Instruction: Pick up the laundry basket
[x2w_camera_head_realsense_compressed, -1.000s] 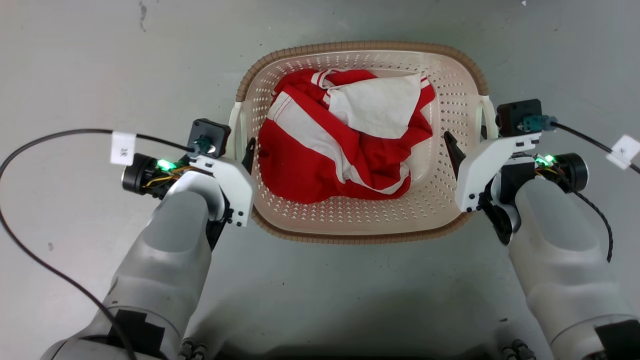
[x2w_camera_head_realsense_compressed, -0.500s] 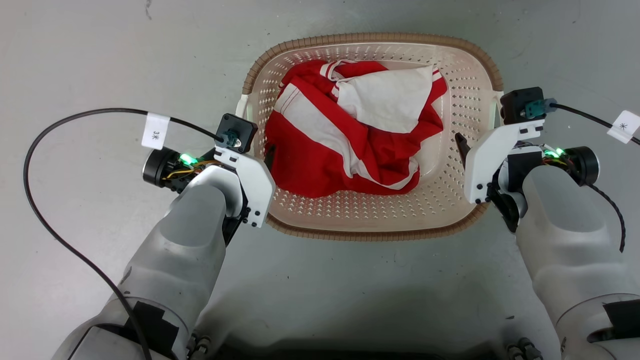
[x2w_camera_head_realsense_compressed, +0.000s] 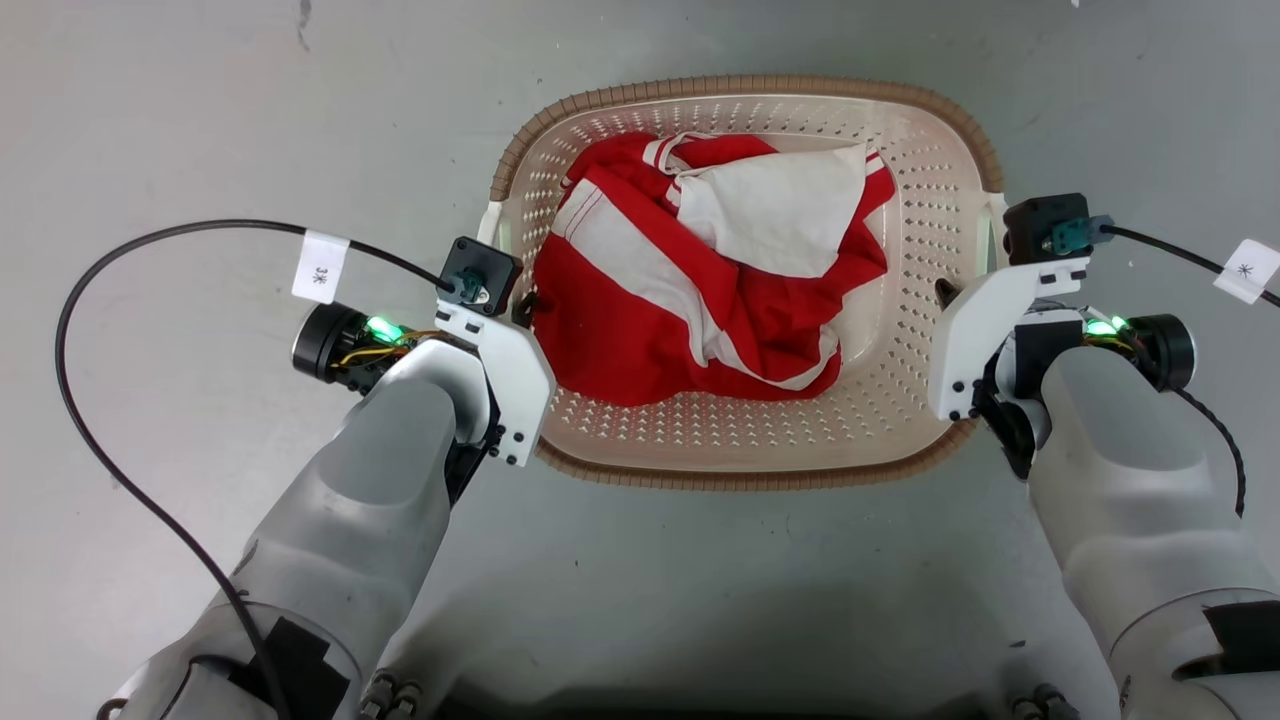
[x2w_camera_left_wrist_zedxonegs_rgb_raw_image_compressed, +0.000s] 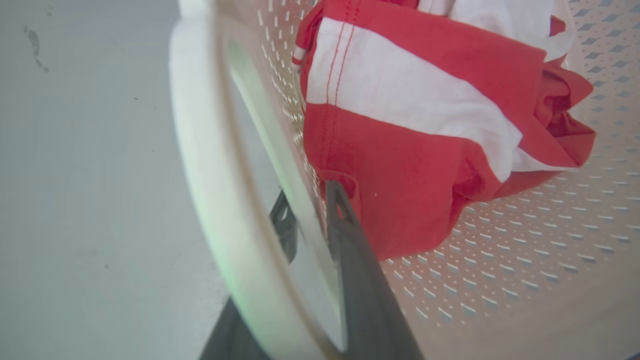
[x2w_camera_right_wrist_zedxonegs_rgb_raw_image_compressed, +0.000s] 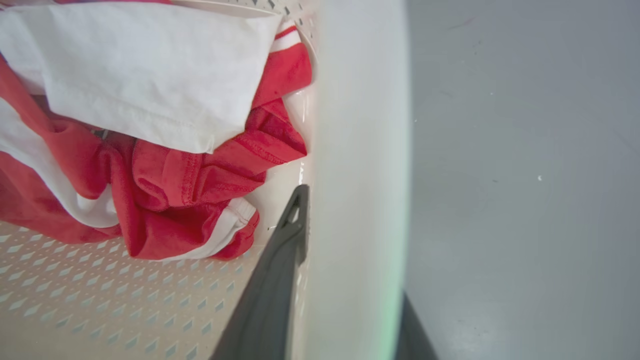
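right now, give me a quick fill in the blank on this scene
The laundry basket has a ____ woven-look rim.
The crumpled cloth in it is white and ____.
The left gripper and the right gripper each have one jaw ____ the basket, one outside.
Missing: brown, red, inside

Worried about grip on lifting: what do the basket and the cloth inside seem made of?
The laundry basket looks like moulded plastic: cream, faintly glossy, with punched holes; its brown rim only imitates weave. The red-and-white cloth seems matte cotton-like fabric, creased, with stitched seams.
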